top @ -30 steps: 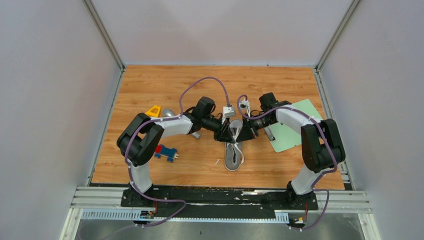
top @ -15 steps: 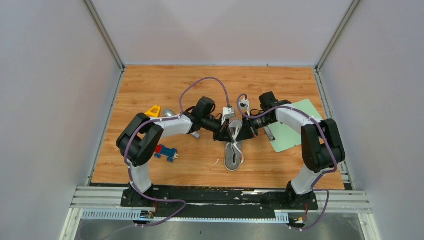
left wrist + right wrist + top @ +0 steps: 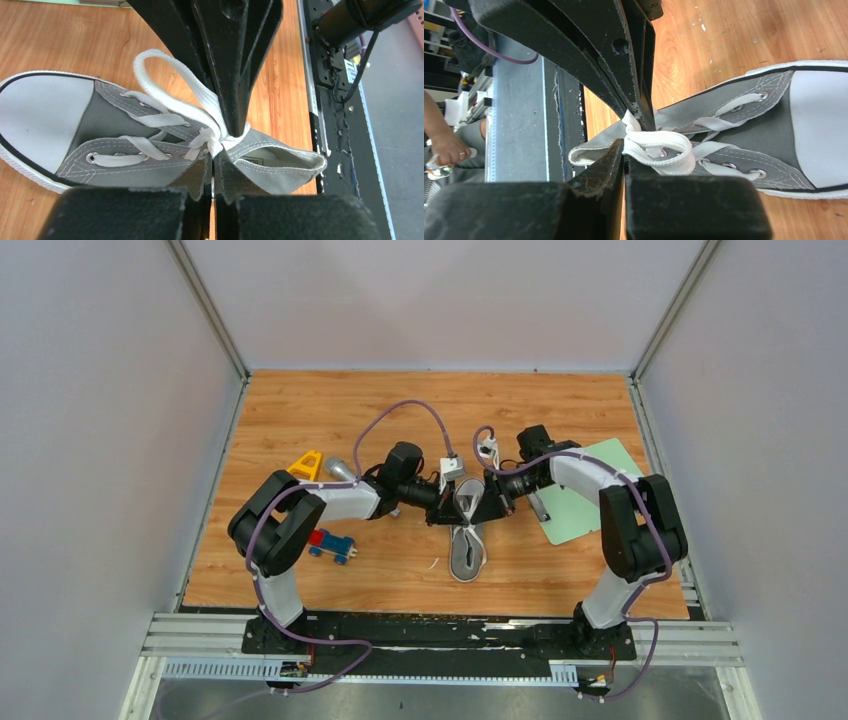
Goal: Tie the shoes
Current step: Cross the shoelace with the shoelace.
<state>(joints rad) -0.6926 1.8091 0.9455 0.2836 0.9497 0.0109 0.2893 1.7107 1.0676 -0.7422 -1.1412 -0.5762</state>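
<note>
Wooden table (image 3: 300, 410) is carrying 1 grey shoe (image 3: 466, 562) at its near middle, heel nearest. Above it the left gripper (image 3: 214, 172) and right gripper (image 3: 624, 160) are meeting from opposite sides, both clenching the white lace (image 3: 659, 138), probably drawing the knot tight.

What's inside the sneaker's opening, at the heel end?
Inside the sneaker, off-white lining and a small printed label show. The footbed is hidden below the collar; the left claw and right claw, both shut on the laces, cover the opening's front.
</note>
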